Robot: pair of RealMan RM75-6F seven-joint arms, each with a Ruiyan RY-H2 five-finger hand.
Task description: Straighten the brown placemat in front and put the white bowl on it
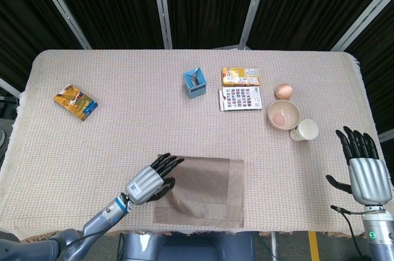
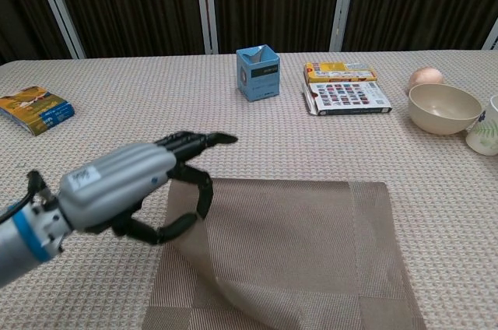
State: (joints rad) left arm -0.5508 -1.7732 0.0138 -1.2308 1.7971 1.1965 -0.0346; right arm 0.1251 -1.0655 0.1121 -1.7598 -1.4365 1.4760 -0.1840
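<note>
The brown placemat (image 1: pixel 209 190) (image 2: pixel 296 244) lies at the table's front middle, its left side raised and buckled with a fold near the front. My left hand (image 1: pixel 151 181) (image 2: pixel 136 182) is lifted above the table and pinches the mat's left edge between thumb and fingers. The white bowl (image 1: pixel 284 114) (image 2: pixel 444 108) stands upright far to the right, apart from the mat. My right hand (image 1: pixel 366 168) hovers over the table's front right part, fingers spread and holding nothing; the chest view does not show it.
A white cup (image 1: pixel 305 130) (image 2: pixel 486 128) touches the bowl's right side, an egg-shaped object (image 1: pixel 284 91) (image 2: pixel 426 77) sits behind it. A blue box (image 1: pixel 194 84) (image 2: pixel 258 71), a yellow box (image 1: pixel 241 76) and a patterned card (image 1: pixel 240 98) stand mid-back. A yellow and blue box lies far left.
</note>
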